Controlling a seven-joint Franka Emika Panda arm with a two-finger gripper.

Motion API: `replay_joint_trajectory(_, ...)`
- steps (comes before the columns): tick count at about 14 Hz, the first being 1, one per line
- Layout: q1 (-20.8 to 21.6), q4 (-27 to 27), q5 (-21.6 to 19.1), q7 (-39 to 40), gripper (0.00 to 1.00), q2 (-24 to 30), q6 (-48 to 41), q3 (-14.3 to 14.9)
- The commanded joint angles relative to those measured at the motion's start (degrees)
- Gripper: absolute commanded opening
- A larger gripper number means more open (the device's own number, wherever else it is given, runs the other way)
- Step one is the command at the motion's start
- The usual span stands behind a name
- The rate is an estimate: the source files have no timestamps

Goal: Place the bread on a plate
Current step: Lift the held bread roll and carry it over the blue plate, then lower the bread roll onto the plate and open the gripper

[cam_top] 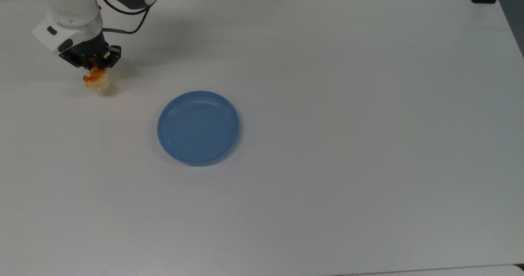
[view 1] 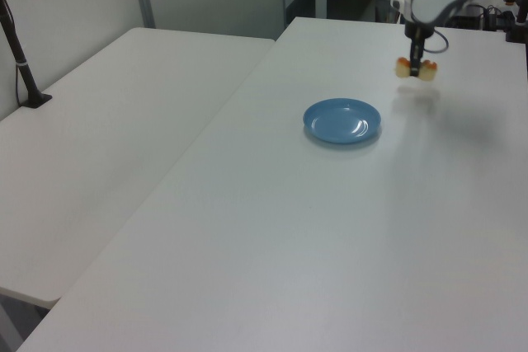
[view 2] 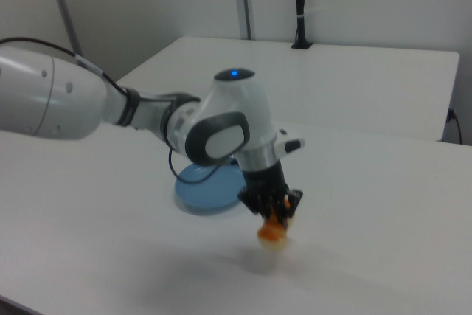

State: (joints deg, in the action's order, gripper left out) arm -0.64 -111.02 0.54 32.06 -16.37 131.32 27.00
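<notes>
At the far left of the top view the gripper (cam_top: 93,63) is pinched onto the bread (cam_top: 96,81), which hangs below the fingers with its yellow end toward the camera and an orange patch up by the jaws; in the left view the bread (view 1: 415,70) sits clear above the white table (view 1: 346,228), with a soft shadow beneath it, and the right view shows the roll (view 2: 273,232) dangling off the surface too; so the pickup looks done. Further right in the top view lies the blue plate (cam_top: 198,127), bare, well apart from the bread, down and to the top view's right of it; nothing rests on its rim or floor. Beyond it the table (cam_top: 368,124) runs on to the right edge. What remains, as I judge it, is the carry across to the plate, the lowering onto it, and the release.
</notes>
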Motion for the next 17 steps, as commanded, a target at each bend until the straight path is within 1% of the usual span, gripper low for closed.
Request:
replay_joint_trajectory(1,3.6,4.9,-8.2,-2.3,0.26,1.3,-3.5,-1.2)
replay_joint_trajectory(2,4.1,5.6,-8.8,-4.7,0.28,1.2,-3.4,-2.3)
replay_joint_trajectory(5,4.4,8.0,-8.9,-11.8,0.32,-0.1,-3.0,-7.7)
replay_joint_trajectory(7,6.9,8.9,-8.7,-16.4,0.32,-1.7,-2.7,-10.0)
replay_joint_trajectory(9,8.5,9.0,-8.0,-19.0,0.32,-3.7,-2.3,-11.3)
replay_joint_trajectory(10,9.1,9.2,-8.0,-19.9,0.32,-4.5,-1.1,-11.4)
replay_joint_trajectory(12,10.0,10.5,-8.0,-21.6,0.39,-7.1,1.1,-11.4)
replay_joint_trajectory(14,10.3,12.6,-8.0,-22.7,0.49,-8.9,1.3,-11.4)
replay_joint_trajectory(15,10.4,13.0,-8.1,-23.3,0.64,-9.6,1.3,-11.4)
replay_joint_trajectory(16,10.4,13.0,-7.9,-24.3,0.92,-9.8,1.3,-11.4)
replay_joint_trajectory(17,10.7,13.0,-7.3,-24.4,1.00,-9.8,1.3,-11.4)
